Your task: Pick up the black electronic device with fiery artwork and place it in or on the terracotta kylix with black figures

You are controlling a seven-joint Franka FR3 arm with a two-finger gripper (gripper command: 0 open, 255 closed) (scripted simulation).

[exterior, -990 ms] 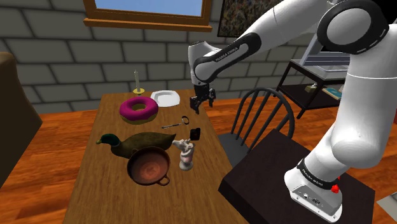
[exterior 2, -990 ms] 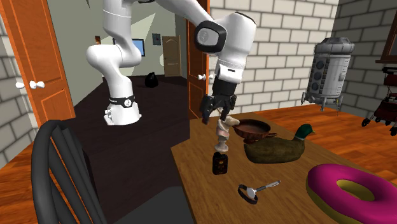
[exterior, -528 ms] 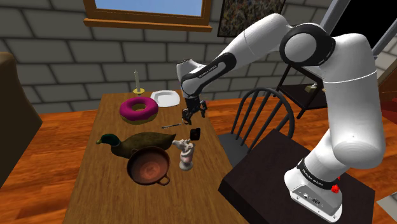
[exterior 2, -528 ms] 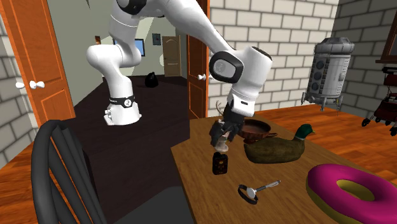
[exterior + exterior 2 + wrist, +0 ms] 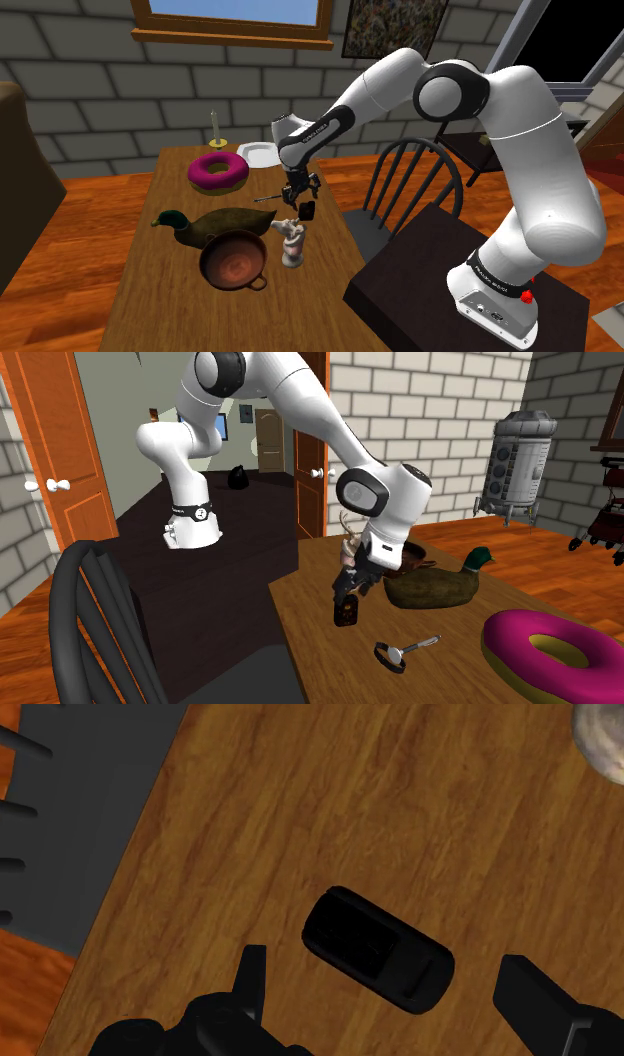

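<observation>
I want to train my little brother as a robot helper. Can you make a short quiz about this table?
1. True or false: the black tool is squeezing the small black oblong device.
2. Which sits beside the reddish-brown handled bowl? A green-headed duck figure; B blue teapot; C yellow ball.
3. Fill in: the big ring-shaped doughnut is ____.
Key: 1 false, it is open; 2 A; 3 pink.

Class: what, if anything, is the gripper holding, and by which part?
Nothing. The gripper is open over the device, its fingers apart on either side, not touching it.
</observation>
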